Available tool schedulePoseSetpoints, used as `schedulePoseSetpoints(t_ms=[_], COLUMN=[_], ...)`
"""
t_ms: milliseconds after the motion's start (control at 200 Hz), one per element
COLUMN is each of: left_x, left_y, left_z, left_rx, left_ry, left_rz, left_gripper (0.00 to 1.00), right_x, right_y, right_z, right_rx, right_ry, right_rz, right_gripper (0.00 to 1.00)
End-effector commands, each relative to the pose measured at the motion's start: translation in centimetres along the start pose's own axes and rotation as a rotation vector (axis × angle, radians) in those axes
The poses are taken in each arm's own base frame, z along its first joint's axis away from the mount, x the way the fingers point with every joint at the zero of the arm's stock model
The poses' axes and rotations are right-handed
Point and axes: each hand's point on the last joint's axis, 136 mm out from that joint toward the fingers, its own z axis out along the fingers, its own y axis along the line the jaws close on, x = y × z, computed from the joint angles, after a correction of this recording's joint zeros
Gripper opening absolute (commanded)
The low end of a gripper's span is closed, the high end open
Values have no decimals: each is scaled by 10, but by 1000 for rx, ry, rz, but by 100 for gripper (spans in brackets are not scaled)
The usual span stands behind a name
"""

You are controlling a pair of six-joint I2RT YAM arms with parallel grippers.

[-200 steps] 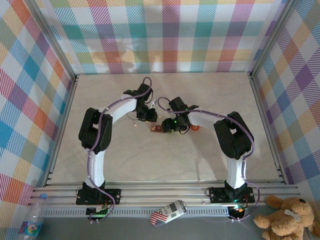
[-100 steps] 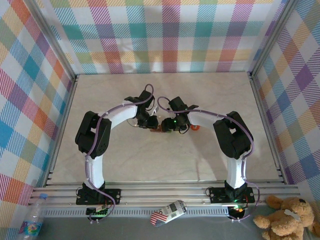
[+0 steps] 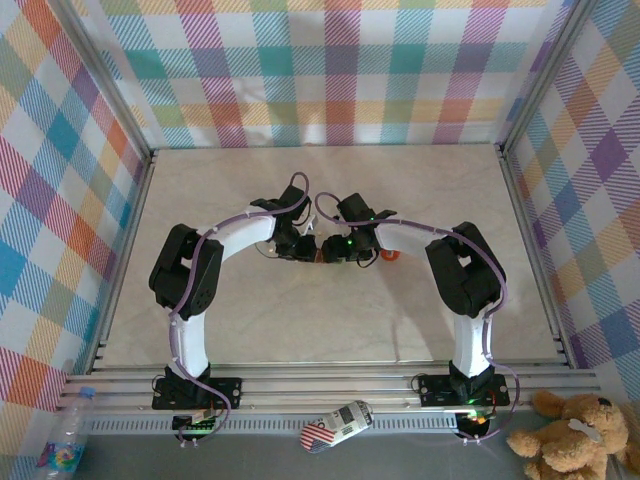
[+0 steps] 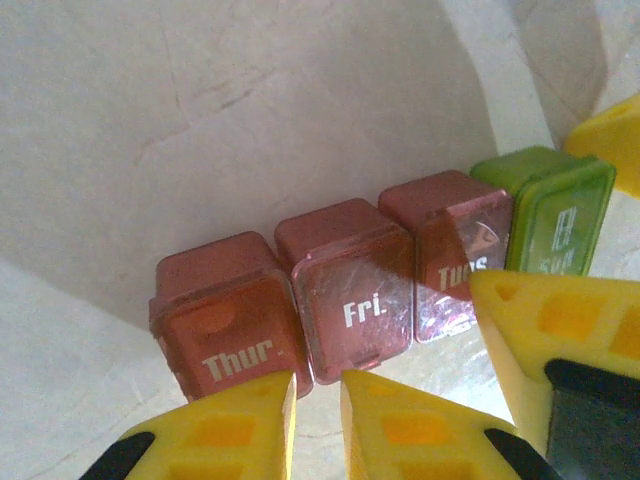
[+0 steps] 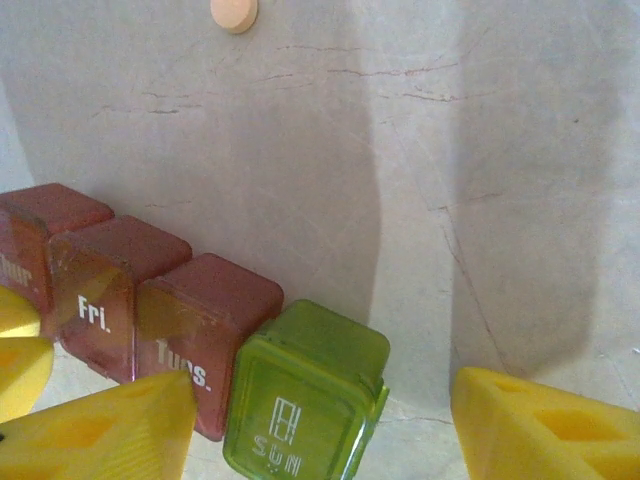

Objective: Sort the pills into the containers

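I'm watching both arms meeting over the middle of the counter [image 3: 300,320]. The containers [image 4: 340,290] are lying there as a short joined strip: three red-brown boxes marked Thur, Fri and Tues, then the green end compartment [image 5: 310,350]. Every lid is looking closed from here.

The left gripper [image 4: 315,410] is clenched, its yellow tips nearly together with nothing that I can see between them. It is hovering at the near edge of the strip, about where Thur and Fri join; I cannot tell whether it is touching. The right gripper [image 5: 322,400] is standing released, its jaws straddling the green end compartment with a gap on each side. One loose pill [image 5: 235,12] is lying on the counter well beyond the strip.

To my eye the left arm is getting set to work a lid open while the right is fencing the strip in. To do it well, I'd be closing the right jaws lightly on the green end first, so the strip isn't sliding. Then I'd be easing the closed left tips under one lid's lip only, not the seam, and lifting gently.
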Motion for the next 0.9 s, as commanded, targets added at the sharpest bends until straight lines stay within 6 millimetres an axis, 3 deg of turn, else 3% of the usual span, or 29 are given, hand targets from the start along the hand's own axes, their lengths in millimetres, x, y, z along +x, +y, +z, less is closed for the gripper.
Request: schedulePoseSetpoints(t_ms=[0,465,895], left_x=[0,-38,-17], left_y=[9,10,13], left_z=[3,-7,9], left_rx=[-61,-104,-74], left_ry=[-8,-40,-8], left_rz=[-4,23,-9], left_gripper=[20,24,24], right_x=[16,-10,-9], right_y=[-23,-33,-40], right_z=[20,16,23], right_rx=[62,37,36], right_ry=[73,59,78], right_rz=[39,97,128], right_gripper=[68,67,66])
